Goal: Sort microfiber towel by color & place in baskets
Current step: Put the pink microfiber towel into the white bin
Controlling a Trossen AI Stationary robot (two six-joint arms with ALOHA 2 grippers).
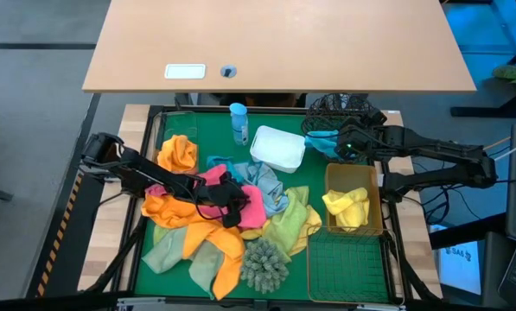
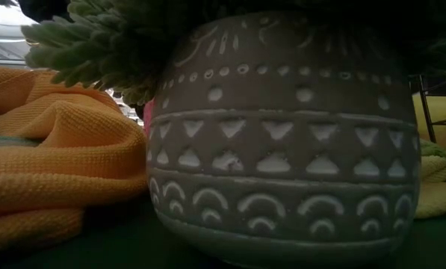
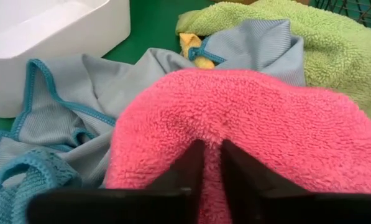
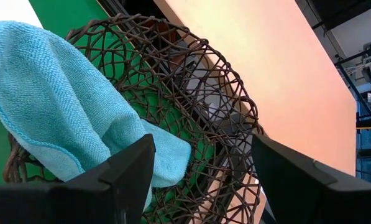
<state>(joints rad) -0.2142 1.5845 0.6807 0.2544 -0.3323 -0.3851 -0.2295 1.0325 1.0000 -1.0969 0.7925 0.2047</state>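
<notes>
- A pink towel is lying in the middle of the heap on the green mat, and my left gripper is pressing down into it; in the left wrist view my two dark fingers are sitting nearly together with a fold of pink pile pinched between them, so my left jaws are clenching on the pink towel.
- A grey towel with teal edging is lying against the pink one toward twelve o'clock, a pale green towel is touching it at three o'clock, and orange towels are spreading out at seven o'clock.
- The white tub is sitting at one o'clock from the heap.
- A teal-blue towel is draping over the rim of the round black basket at the mat's two o'clock corner, and my right gripper is hovering over it with its jaws spread wide, grasping nothing.
- A yellow towel is lying in the gold basket at three o'clock of the heap.
- A shaggy grey-green plant in its patterned pot is standing at six o'clock.
</notes>
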